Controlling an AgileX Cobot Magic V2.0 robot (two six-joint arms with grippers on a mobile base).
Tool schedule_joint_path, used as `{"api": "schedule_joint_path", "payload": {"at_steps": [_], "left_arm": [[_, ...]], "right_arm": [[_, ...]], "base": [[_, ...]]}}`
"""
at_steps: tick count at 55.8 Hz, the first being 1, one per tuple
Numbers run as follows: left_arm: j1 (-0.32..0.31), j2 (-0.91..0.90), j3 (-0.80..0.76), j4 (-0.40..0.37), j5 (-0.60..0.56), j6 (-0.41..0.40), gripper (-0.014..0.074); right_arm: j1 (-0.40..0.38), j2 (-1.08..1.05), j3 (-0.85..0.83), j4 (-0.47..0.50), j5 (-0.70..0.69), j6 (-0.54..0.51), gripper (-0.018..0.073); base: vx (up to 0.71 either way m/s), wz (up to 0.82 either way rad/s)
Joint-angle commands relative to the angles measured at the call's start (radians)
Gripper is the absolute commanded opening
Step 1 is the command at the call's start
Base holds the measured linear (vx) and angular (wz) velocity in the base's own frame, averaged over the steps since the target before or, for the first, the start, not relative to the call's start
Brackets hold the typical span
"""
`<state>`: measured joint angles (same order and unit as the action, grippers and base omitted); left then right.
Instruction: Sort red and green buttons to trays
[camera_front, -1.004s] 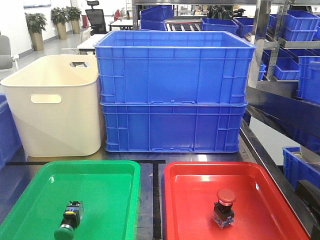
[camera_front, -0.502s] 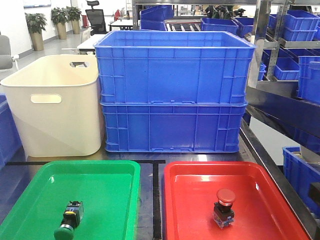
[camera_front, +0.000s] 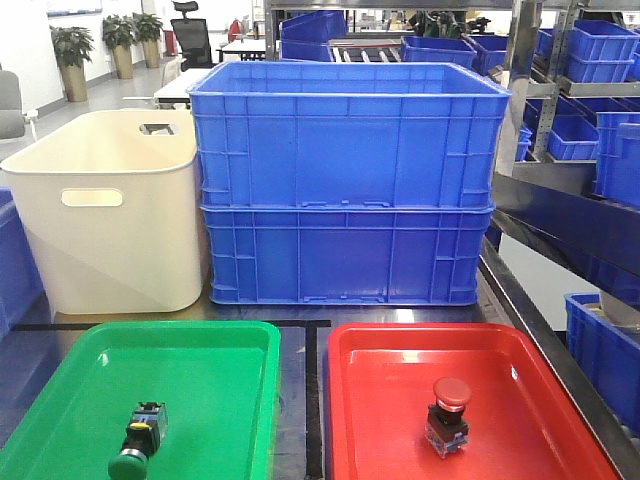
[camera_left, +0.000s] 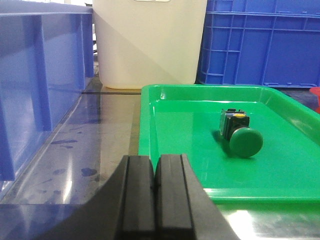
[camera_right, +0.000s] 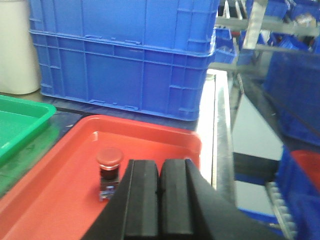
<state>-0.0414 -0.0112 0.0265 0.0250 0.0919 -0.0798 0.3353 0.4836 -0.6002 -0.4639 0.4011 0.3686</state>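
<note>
Green button (camera_front: 137, 442) in green tray (camera_front: 215, 370); red button (camera_front: 448, 413) in red tray (camera_front: 390, 400).

The shallow green plastic tray (camera_front: 200, 370) lies left of the shallow red plastic tray (camera_front: 400, 380), side by side. The green-capped push button (camera_front: 136, 440) lies tipped in the former; the red-capped push button (camera_front: 448, 410) stands upright in the latter. Behind them, a cream plastic tub (camera_front: 110, 220) sits left of two stacked blue plastic crates (camera_front: 345, 190)

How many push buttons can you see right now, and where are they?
2. The green button lies on its side in the green tray; the red button stands upright in the red tray. Crate and tub interiors are hidden.
</note>
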Motion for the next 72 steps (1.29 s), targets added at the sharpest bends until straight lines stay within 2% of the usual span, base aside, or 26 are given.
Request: {"api": "schedule_joint_path", "payload": {"at_steps": [1,11,15,19,27,38,45,46,48,57,64,72], "left_arm": [[0.003,-0.014,-0.019,-0.006,-0.079,-0.005,-0.0006],[0.003,-0.014,-0.019,-0.006,-0.079,-0.005,-0.0006],[0.003,-0.014,-0.019,-0.006,-0.079,-0.005,-0.0006],[0.003,-0.014,-0.019,-0.006,-0.079,-0.005,-0.0006],[0.003,-0.014,-0.019,-0.006,-0.079,-0.005,-0.0006],[0.003,-0.014,-0.019,-0.006,-0.079,-0.005,-0.0006],[0.003,-0.014,-0.019,-0.006,-0.079,-0.005,-0.0006],[0.003,-0.014,-0.019,-0.006,-0.079,-0.005,-0.0006],[0.003,-0.014,-0.019,-0.006,-0.079,-0.005,-0.0006],[0.003,-0.014,-0.019,-0.006,-0.079,-0.005,-0.0006],[0.003,-0.014,-0.019,-0.006,-0.079,-0.005,-0.0006],[0.003,-0.014,-0.019,-0.006,-0.079,-0.005,-0.0006]], "right_arm": [[-0.062,-0.034,-0.03,0.067,-0.055,-0.082,-0.0012],[-0.248,-0.123,-0.03,0.264,-0.057,-0.205,-0.0012],[-0.298,-0.153,-0.021,0.329,-0.065,-0.291,-0.0012],[-0.333,-0.197,0.032,0.383,-0.131,-0.377,-0.0012],[-0.35,-0.314,0.213,0.464,-0.324,-0.411,-0.0012],[-0.35,-0.502,0.49,0.455,-0.518,-0.397,-0.0012],[-0.35,-0.507,0.652,0.464,-0.623,-0.355,-0.0011],[-0.35,-0.507,0.653,0.464,-0.615,-0.342,-0.0011],[-0.348,-0.506,0.639,0.464,-0.507,-0.311,-0.0011],[-0.347,-0.507,0.644,0.456,-0.382,-0.289,-0.0009],[-0.347,-0.507,0.644,0.456,-0.305,-0.304,-0.0009],[-0.347,-0.507,0.644,0.451,-0.281,-0.382,-0.0009]], "base": [[0.0,0.0],[0.0,0.0],[0.0,0.0],[0.0,0.0],[0.0,0.0],[0.0,0.0],[0.0,0.0],[0.0,0.0],[0.0,0.0],[0.0,0.0],[0.0,0.0],[0.0,0.0]]}}
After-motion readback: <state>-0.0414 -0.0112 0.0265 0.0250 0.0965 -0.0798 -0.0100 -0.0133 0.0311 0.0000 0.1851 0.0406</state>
